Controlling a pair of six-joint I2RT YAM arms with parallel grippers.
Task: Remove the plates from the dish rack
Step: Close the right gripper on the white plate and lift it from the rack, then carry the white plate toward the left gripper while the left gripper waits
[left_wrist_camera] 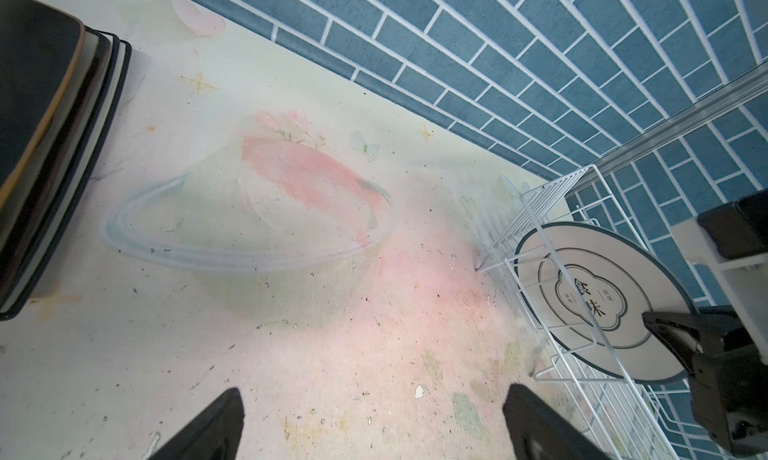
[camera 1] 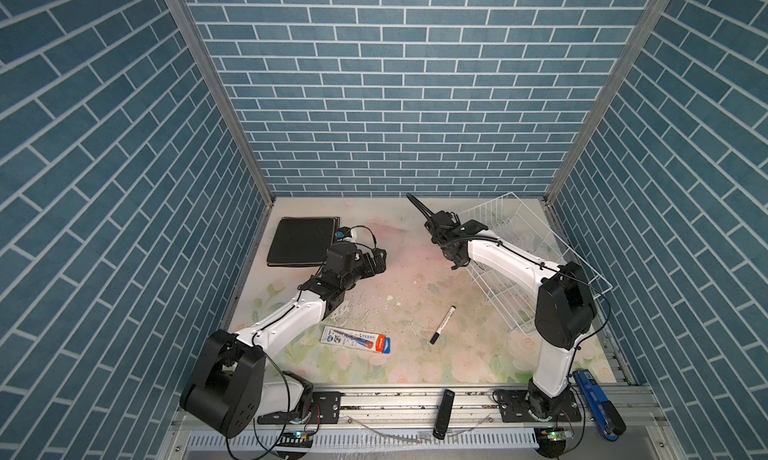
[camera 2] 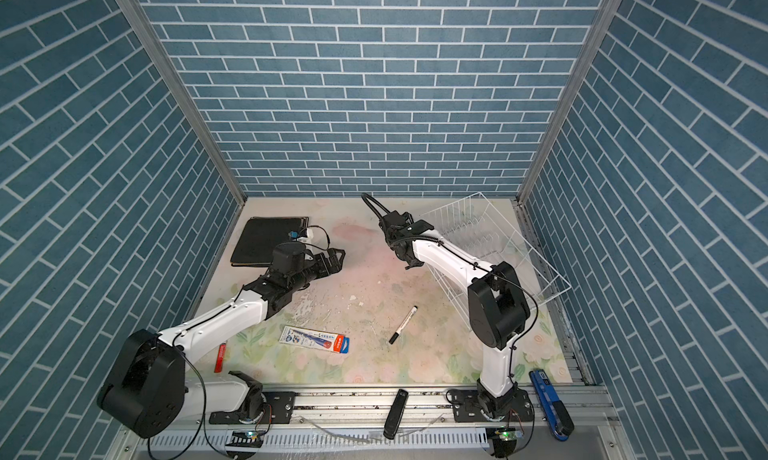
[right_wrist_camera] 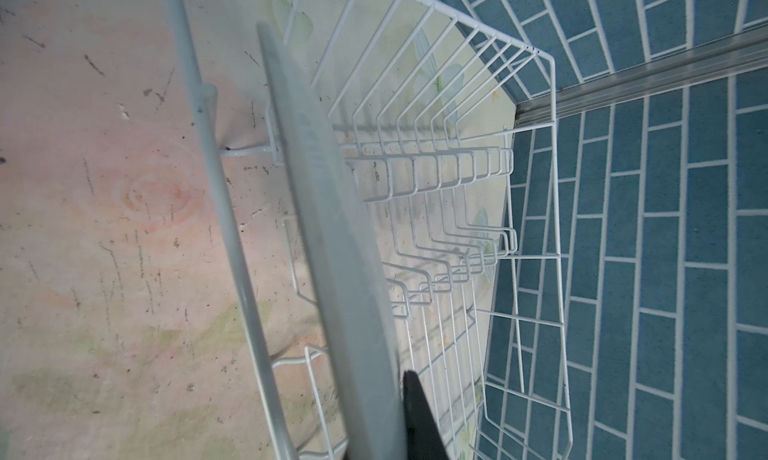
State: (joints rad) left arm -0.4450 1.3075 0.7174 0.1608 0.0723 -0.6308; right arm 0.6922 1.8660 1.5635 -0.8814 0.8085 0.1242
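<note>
— State of the claws?
— The left gripper [left_wrist_camera: 374, 391] stands wide, empty, beside the stacked plates [camera 1: 301, 241], far left. The right gripper [camera 1: 430, 222] clamps the round plate [left_wrist_camera: 598, 300], upright at the left end of the dish rack [right_wrist_camera: 536, 54], far right.

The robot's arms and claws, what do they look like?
The left arm and right arm match: white shells on the long links, bulky black housings at the joints, and a thin black cable running along each. The left claw and right claw are black, with tapering fingers.
</note>
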